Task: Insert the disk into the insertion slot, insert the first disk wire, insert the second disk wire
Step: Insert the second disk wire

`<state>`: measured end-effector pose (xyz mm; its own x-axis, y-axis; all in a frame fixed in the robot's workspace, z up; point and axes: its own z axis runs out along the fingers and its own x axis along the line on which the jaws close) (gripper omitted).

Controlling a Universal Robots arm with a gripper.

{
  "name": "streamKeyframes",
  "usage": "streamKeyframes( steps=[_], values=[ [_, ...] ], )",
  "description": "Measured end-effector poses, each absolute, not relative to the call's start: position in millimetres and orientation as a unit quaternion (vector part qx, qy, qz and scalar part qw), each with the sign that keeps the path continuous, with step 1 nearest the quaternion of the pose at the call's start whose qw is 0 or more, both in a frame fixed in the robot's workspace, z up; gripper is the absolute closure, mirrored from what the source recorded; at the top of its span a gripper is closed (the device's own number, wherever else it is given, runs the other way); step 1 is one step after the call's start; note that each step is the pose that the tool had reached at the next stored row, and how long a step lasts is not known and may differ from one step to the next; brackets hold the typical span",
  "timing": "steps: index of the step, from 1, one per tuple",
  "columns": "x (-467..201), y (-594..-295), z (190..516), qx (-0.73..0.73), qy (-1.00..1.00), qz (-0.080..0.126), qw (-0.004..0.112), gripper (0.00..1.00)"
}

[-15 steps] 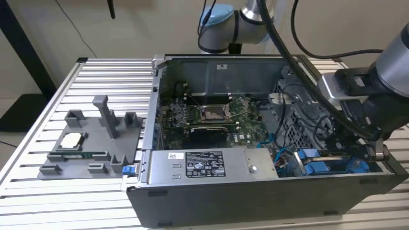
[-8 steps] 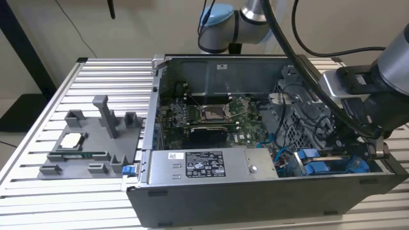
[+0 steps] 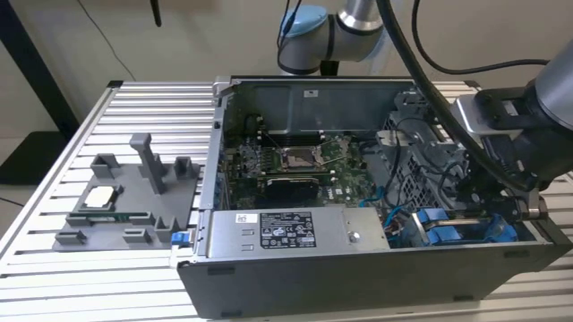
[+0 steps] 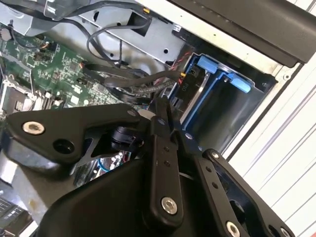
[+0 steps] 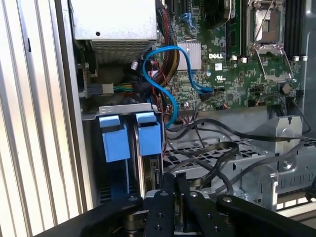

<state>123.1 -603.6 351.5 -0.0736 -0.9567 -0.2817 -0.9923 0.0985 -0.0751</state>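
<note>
The gripper (image 3: 501, 204) hangs inside the open case (image 3: 358, 282), right beside the slot (image 3: 465, 228) with its blue rails. In both wrist views its fingers (image 5: 170, 195) look pressed together, tips just beside the blue tabs (image 5: 133, 136). I can't tell whether the disk sits in the slot. A black cable (image 4: 128, 76) loops just beyond the fingertips.
</note>
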Motion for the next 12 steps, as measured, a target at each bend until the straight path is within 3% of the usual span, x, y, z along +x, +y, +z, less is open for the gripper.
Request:
streamKeyframes(
  steps=[1, 2, 5, 10, 12],
  values=[
    [123.1, -604.7, 351.8, -0.668, 0.729, 0.069, 0.131, 0.82],
    [123.0, -606.0, 352.0, -0.668, 0.729, 0.07, 0.132, 0.76],
    [123.1, -609.1, 351.6, -0.667, 0.729, 0.072, 0.134, 0.76],
    [122.5, -610.2, 350.9, -0.661, 0.726, 0.101, 0.16, 0.76],
    [122.5, -612.3, 350.3, -0.661, 0.726, 0.103, 0.162, 0.76]
  ],
)
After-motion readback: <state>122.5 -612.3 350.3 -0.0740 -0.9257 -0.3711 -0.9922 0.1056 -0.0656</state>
